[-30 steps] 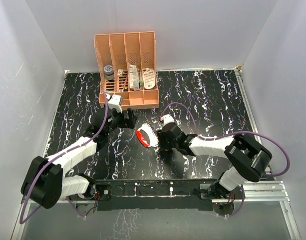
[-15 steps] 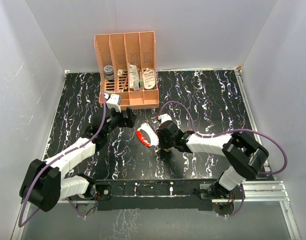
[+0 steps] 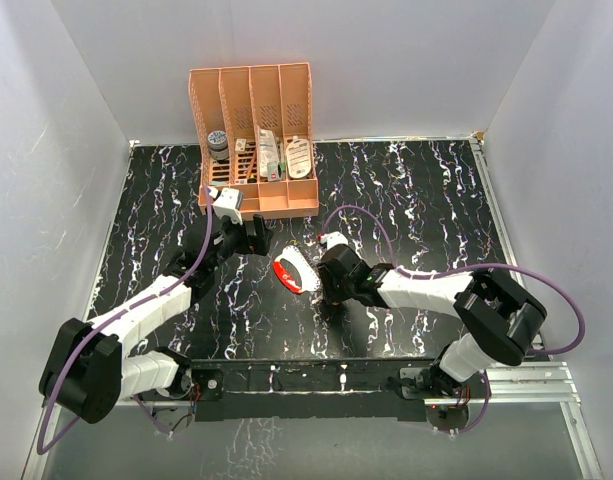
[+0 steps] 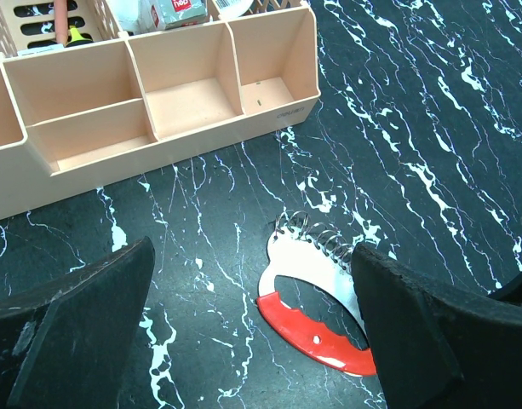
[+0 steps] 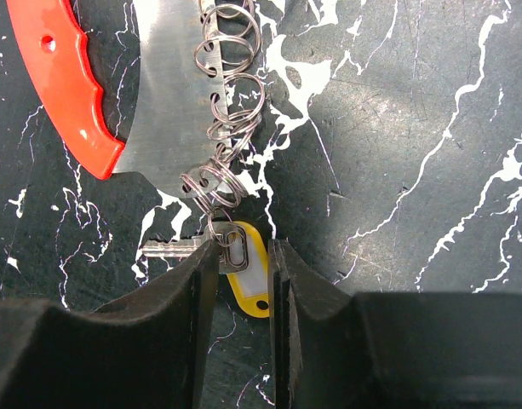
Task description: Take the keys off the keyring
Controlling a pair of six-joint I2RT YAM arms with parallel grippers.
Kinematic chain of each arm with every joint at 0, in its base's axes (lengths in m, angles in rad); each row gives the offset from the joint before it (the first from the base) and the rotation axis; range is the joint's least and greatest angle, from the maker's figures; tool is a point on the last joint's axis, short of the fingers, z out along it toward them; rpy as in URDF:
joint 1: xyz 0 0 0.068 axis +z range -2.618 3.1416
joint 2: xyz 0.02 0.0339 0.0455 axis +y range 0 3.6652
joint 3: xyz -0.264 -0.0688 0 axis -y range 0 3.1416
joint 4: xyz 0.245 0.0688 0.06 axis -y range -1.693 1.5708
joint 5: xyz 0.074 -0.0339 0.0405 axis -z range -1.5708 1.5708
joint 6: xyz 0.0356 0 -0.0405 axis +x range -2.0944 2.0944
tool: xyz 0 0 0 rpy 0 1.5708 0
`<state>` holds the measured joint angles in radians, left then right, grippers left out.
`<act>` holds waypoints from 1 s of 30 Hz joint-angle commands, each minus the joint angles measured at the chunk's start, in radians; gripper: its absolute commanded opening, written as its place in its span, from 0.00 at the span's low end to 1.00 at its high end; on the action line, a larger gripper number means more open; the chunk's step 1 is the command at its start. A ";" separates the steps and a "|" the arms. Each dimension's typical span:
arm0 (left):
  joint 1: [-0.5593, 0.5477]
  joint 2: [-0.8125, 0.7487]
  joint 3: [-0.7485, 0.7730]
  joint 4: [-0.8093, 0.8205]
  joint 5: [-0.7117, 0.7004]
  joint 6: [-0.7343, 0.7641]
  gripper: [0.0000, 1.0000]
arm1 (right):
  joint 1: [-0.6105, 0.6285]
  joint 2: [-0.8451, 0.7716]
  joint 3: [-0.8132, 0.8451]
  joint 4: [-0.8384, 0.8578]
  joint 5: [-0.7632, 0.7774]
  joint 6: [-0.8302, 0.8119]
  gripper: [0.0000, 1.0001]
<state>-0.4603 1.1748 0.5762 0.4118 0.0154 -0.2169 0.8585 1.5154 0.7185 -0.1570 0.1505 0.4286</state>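
Keys [image 5: 246, 277] lie on the marbled counter [image 4: 431, 102] at the end of the keyring [image 5: 218, 186], just below its red-and-white tag [image 5: 65, 94]. The right claw [image 5: 243, 256] is closing on the yellow piece. The left claw [image 4: 252, 251] hangs spread wide above, near the orange rack [image 4: 269, 51].

No words can be read for sure: the red letters on the white packet [image 4: 180, 10] in the orange rack [image 4: 158, 166], the tiny raised mark [image 4: 291, 111] on that rack's front wall and the print on the white oval thing [image 3: 298, 156] are all too blurry.
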 commanded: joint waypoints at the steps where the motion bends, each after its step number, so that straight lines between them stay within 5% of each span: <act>1: 0.002 -0.018 0.016 0.016 0.005 0.007 0.99 | 0.008 0.012 -0.003 -0.008 0.012 0.005 0.27; 30: 0.001 0.005 0.021 0.017 0.020 0.002 0.99 | 0.027 0.023 0.089 0.000 -0.009 -0.032 0.21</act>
<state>-0.4603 1.1858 0.5762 0.4152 0.0196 -0.2173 0.8749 1.5463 0.7589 -0.1616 0.1432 0.4126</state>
